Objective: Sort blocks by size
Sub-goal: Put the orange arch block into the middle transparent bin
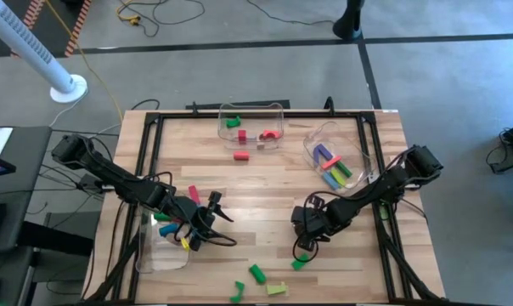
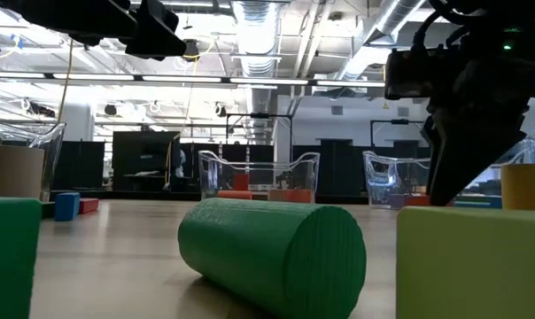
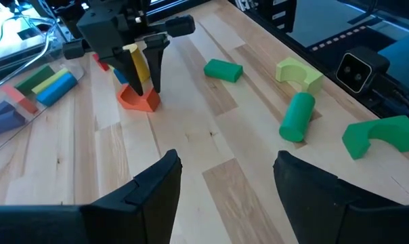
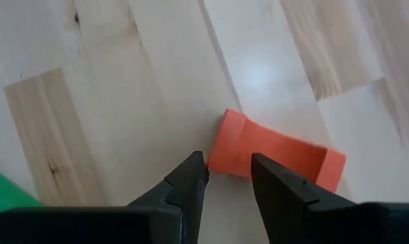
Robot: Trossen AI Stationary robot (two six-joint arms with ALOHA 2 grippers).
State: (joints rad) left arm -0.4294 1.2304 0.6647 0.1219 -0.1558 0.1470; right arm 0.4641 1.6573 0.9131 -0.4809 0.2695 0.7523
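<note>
My right gripper (image 4: 228,169) points steeply down at an orange block (image 4: 275,156) lying flat on the wooden table, its fingers a little apart on either side of the block's near corner. The left wrist view shows the same gripper (image 3: 145,91) over that block (image 3: 138,100); in the high view the gripper (image 1: 306,240) hides it. My left gripper (image 3: 225,179) hangs open and empty above the table to the left (image 1: 222,219). Near the front edge lie a green cylinder (image 3: 297,116), a green arch (image 3: 380,134), a pale green arch (image 3: 299,73) and a small green block (image 3: 223,69). My right gripper has its fingertips (image 4: 196,166) down at one end of the orange block (image 4: 221,152), coming from above at a slant. I cannot tell whether they touch it. The block rests flat on the table.
A clear bin (image 1: 252,110) at the far edge holds red and green blocks. A second bin (image 1: 358,140) at the far right holds long coloured bars. A third bin (image 1: 146,255) sits under my left arm. A red block (image 1: 241,155) and a pink block (image 1: 194,194) lie loose mid-table.
</note>
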